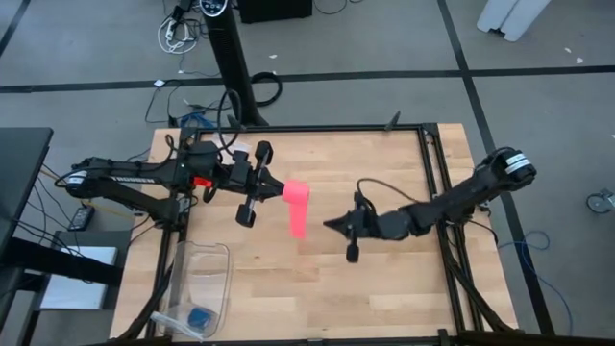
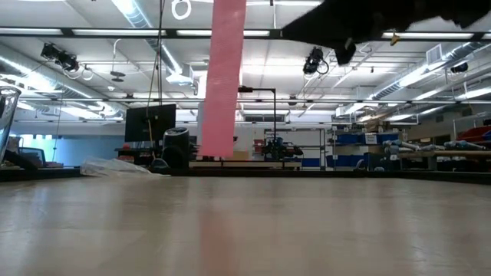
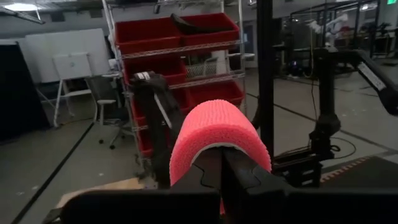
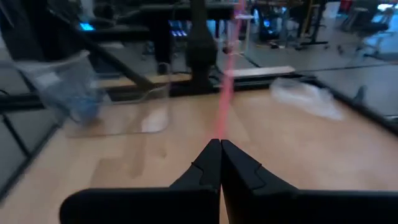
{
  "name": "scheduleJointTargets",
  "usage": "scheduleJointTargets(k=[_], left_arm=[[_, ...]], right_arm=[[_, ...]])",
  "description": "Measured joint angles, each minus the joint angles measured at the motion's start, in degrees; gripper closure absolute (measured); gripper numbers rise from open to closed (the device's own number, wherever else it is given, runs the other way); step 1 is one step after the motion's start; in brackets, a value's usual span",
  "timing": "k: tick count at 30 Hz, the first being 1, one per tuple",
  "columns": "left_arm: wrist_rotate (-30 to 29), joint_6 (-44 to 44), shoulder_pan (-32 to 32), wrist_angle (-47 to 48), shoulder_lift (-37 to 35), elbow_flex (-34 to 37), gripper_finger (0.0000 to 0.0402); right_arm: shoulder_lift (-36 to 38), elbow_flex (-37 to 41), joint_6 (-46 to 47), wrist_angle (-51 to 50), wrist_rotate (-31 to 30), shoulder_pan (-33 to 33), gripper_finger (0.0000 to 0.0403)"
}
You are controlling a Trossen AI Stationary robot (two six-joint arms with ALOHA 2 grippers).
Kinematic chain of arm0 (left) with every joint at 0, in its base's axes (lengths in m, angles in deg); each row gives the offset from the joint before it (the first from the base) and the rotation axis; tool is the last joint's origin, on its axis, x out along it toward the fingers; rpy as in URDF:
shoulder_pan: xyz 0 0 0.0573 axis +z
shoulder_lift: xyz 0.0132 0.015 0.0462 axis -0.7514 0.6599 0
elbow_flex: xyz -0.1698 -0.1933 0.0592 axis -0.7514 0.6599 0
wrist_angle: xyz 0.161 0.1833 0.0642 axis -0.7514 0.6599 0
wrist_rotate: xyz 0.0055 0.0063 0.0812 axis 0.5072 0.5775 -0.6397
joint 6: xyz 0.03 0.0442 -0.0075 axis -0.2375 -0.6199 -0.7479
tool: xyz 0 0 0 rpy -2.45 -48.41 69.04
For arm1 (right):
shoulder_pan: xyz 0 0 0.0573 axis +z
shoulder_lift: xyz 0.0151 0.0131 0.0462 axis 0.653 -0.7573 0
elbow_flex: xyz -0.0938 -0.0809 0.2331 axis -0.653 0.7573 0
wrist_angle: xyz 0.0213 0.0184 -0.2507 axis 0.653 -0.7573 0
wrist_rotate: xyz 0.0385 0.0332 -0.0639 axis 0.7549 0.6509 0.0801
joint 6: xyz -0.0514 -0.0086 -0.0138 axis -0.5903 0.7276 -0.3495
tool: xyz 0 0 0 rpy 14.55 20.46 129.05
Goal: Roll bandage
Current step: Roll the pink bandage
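**Left gripper holds the bandage aloft; right gripper moves closed beside it**

The left gripper (image 1: 279,189) reaches in from the table's left side, lifted above the wooden table (image 1: 384,288); its fingers are pinched on the bandage (image 1: 298,207), which drapes over the fingertips and hangs down as a flat pink strip; in the left wrist view the fabric (image 3: 214,134) curves over the two dark fingers (image 3: 239,177) like a hood, the finger tips pressed together beneath it.

In the low view the bandage (image 2: 222,77) hangs as a straight vertical band from the top of the picture, its lower end clear of the table surface (image 2: 245,230); whether any part of the strip touches the wood elsewhere cannot be told.

The right gripper (image 1: 330,224) comes in from the table's right side and moves near the hanging strip, apart from it; its fingers are pressed together with nothing between them, as the right wrist view shows (image 4: 219,152); beyond those tips the bandage (image 4: 226,93) appears edge-on as a thin pink line.

A clear plastic bin (image 1: 216,252) stands at the near-left corner of the table, well apart from both grippers; a small blue object (image 1: 200,317) lies inside it.
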Motion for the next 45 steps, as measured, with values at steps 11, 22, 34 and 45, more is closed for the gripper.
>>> scheduleJointTargets(k=[11, 22, 34, 45], left_arm=[[-0.2, -0.2, 0.0, -2.3, 0.0, 0.0, 0.0401], [-0.2, -1.2, 0.0, -3.0, 0.0, 0.0, 0.0401], [-0.1, -1.7, 0.0, -5.3, 0.0, 0.1, 0.0401], [-0.9, -3.0, 0.0, -6.9, 0.0, 0.1, 0.0401]], right_arm=[[-21.5, -3.1, 5.0, 17.7, -3.2, 2.3, 0.0301], [-23.3, -3.1, 9.3, 17.2, -12.0, 2.3, 0.0183], [-23.3, -3.1, 14.7, 16.7, -3.1, -3.0, 0.0193], [-23.3, -4.5, 15.7, 16.7, 3.3, -4.5, 0.0251]])
